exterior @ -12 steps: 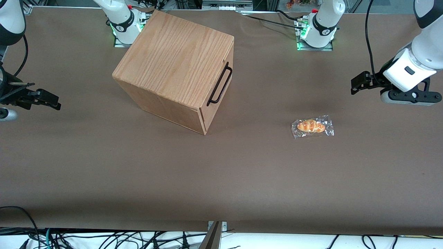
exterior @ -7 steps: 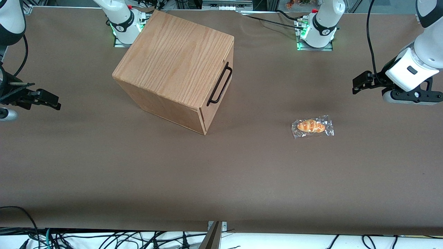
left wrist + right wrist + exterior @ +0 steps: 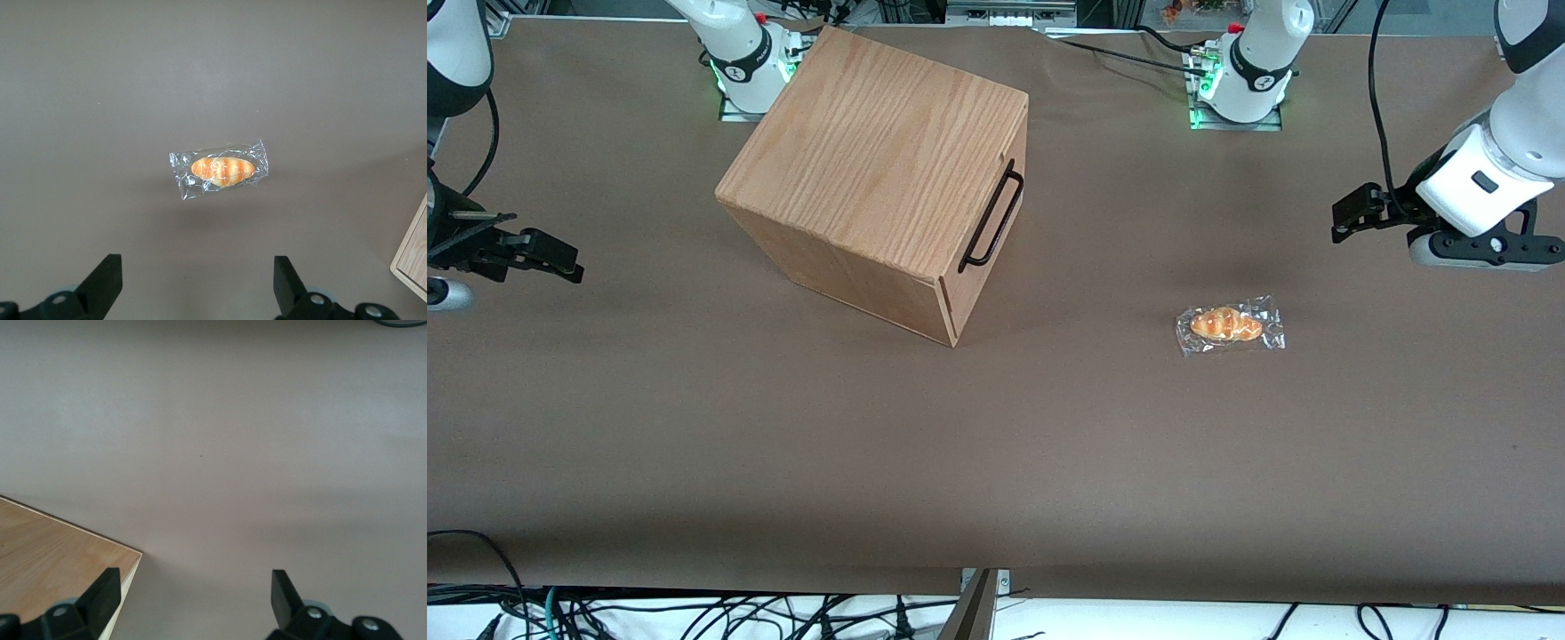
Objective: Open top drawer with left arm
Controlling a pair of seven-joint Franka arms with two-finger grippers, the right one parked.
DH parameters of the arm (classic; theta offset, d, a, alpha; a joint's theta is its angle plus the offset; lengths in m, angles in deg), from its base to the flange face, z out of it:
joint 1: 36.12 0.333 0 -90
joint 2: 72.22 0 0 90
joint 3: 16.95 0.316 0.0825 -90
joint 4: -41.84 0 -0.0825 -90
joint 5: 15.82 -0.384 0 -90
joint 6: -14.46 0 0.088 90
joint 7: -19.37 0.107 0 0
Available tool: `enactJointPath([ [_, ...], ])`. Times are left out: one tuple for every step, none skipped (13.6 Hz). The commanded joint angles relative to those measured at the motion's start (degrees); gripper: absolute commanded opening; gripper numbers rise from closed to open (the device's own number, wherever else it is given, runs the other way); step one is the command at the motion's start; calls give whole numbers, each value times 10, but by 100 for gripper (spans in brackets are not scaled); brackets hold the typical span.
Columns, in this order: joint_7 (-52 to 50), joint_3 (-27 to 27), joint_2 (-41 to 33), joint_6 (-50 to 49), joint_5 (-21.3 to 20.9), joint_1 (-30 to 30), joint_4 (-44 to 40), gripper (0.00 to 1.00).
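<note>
The short black gripper (image 3: 1344, 219), jaws wide and empty, hovers well apart from the oak-grain box (image 3: 885, 173); a clear-wrapped orange bread roll (image 3: 1229, 325) lies between them on the brown counter (image 3: 996, 444).

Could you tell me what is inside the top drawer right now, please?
Its contents are hidden: the top drawer is shut. The open gripper hovers toward the working arm's end.

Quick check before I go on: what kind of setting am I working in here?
Likely a robot lab test bench: arm bases bolted to a brown-covered table, loose cables along its edge, a wooden drawer box, a wrapped bread roll. The left gripper hangs open near the working arm's end.
</note>
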Motion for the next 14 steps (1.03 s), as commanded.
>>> enactJointPath([
  [11, -1, 8, -15, -18, 0, -19, 100],
  [11, -1, 7, -17, -18, -2, -19, 100],
  [12, -1, 7, -20, -18, -2, -19, 100],
  [12, -1, 7, -22, -17, -1, -19, 100],
  [12, -1, 7, -22, -18, -1, -19, 100],
  [12, -1, 7, -24, -18, -3, -20, 100],
  [12, -1, 8, -28, -17, -3, -20, 100],
  [12, -2, 8, -29, -17, -3, -20, 100],
  [13, -2, 9, -31, -18, -7, -20, 100],
  [13, -2, 9, -35, -17, -7, -21, 100],
  [12, -2, 9, -37, -17, -7, -21, 100],
  [12, -2, 10, -37, -12, -9, -21, 100],
  [12, -4, 15, -37, -6, -10, -21, 100],
  [11, -7, 17, -37, 8, -16, -22, 100],
])
